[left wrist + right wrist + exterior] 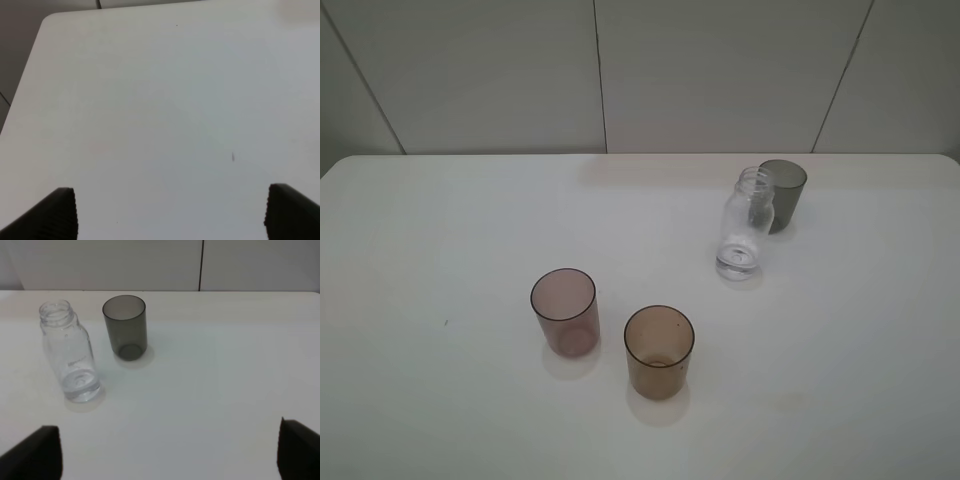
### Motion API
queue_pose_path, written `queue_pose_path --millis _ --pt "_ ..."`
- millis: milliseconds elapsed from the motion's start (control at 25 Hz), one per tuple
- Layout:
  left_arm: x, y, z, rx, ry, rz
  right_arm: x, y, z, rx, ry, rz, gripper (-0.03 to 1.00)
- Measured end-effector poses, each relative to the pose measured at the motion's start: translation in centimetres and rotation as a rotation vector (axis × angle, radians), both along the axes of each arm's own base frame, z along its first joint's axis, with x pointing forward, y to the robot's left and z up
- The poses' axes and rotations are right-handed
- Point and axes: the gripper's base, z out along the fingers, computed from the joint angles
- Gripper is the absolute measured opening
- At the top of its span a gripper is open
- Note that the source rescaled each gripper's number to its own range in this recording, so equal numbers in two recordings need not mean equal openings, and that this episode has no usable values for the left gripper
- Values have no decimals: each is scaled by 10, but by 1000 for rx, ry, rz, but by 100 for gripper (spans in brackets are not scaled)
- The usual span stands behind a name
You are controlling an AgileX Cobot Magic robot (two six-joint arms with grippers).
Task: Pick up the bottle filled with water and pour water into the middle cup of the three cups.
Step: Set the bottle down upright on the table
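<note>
On the worktop (440, 230), the clear bottle (748, 225) stood just beside the dark grey tumbler (784, 195), well apart from the amber middle cup (659, 352). Both the right end effector (170, 455) and the left end effector (175, 215) gaped wide, empty. Pickup looked not yet begun; next, the right jaws would have to straddle the bottle. Its water level was unclear.

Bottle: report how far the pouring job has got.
Done: nothing visible. The bottle stands upright and uncapped on the table, beside the grey cup, untouched. In hand: the right tool is open with the bottle ahead of it; the left tool is open too. Still to do: grasp the bottle, lift it, pour into the amber cup.
</note>
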Motion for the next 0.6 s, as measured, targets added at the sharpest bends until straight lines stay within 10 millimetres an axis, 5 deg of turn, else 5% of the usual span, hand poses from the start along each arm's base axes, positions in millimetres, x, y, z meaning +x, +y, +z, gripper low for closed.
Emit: queue_pose_path --millis 600 --pt "0 0 0 0 0 0 0 0 0 0 0 0 100"
